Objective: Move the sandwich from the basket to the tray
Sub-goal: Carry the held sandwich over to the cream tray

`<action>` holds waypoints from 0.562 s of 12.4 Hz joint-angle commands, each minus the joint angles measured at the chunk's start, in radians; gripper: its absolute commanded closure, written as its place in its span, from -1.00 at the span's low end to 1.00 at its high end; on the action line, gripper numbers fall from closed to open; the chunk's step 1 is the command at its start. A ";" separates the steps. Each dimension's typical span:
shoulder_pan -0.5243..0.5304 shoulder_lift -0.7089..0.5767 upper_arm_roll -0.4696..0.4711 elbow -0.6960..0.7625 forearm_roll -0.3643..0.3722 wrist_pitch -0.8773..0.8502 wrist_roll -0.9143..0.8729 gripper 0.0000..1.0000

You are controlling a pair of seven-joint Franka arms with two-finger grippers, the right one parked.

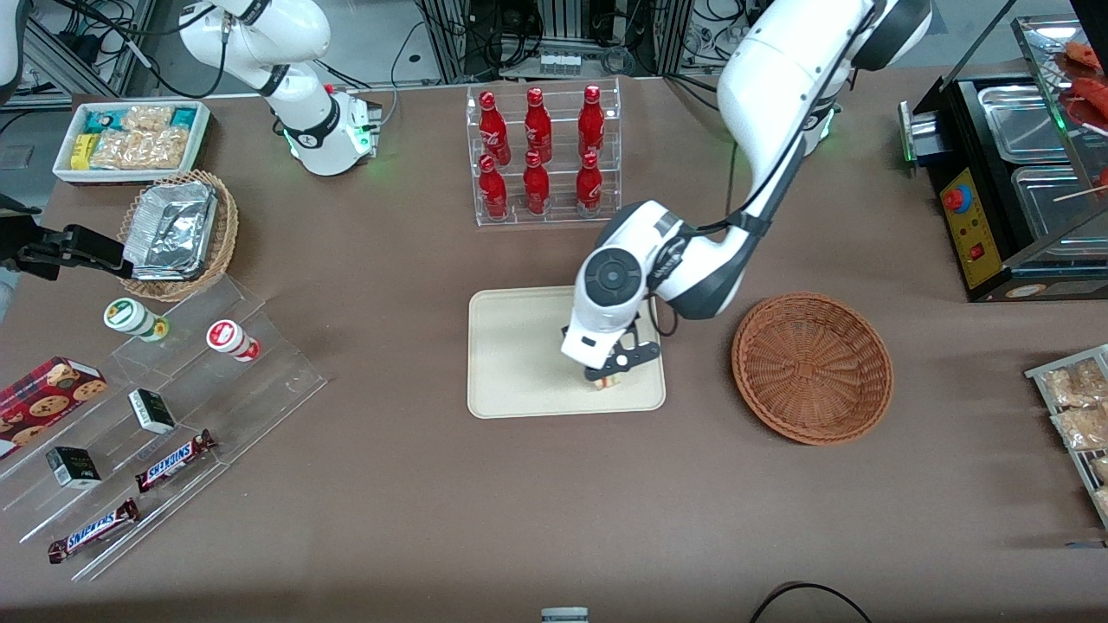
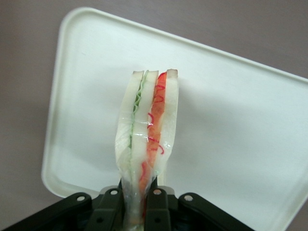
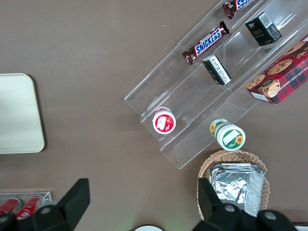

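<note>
My left gripper [image 1: 608, 374] hangs low over the cream tray [image 1: 519, 363], a little off its middle toward the basket and the front camera. It is shut on the clear-wrapped sandwich [image 2: 147, 139], a pale wedge with green and red-orange filling stripes. In the wrist view the black fingers [image 2: 162, 204] pinch the wedge's lower end, and the gripper [image 2: 137, 204] holds it edge-on above the tray [image 2: 240, 134]. From the front only a small bit of the sandwich [image 1: 606, 382] peeks out under the fingers. The reddish-brown woven basket [image 1: 812, 366] sits beside the tray, toward the working arm's end, with nothing in it.
A clear rack of red bottles [image 1: 541, 156] stands farther from the front camera than the tray. Toward the parked arm's end are a stepped acrylic shelf [image 1: 173, 407] with snacks, a tan basket of foil containers [image 1: 177, 234] and a white snack bin [image 1: 132, 140]. A black food warmer [image 1: 1013, 190] stands at the working arm's end.
</note>
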 commanded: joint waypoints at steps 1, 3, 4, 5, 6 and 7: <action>-0.055 0.089 0.018 0.129 0.075 -0.029 -0.106 1.00; -0.084 0.121 0.018 0.167 0.091 -0.029 -0.134 1.00; -0.088 0.127 0.018 0.183 0.091 -0.028 -0.136 1.00; -0.098 0.135 0.018 0.187 0.091 -0.028 -0.146 1.00; -0.099 0.139 0.018 0.193 0.090 -0.026 -0.149 1.00; -0.099 0.147 0.018 0.194 0.090 -0.015 -0.151 1.00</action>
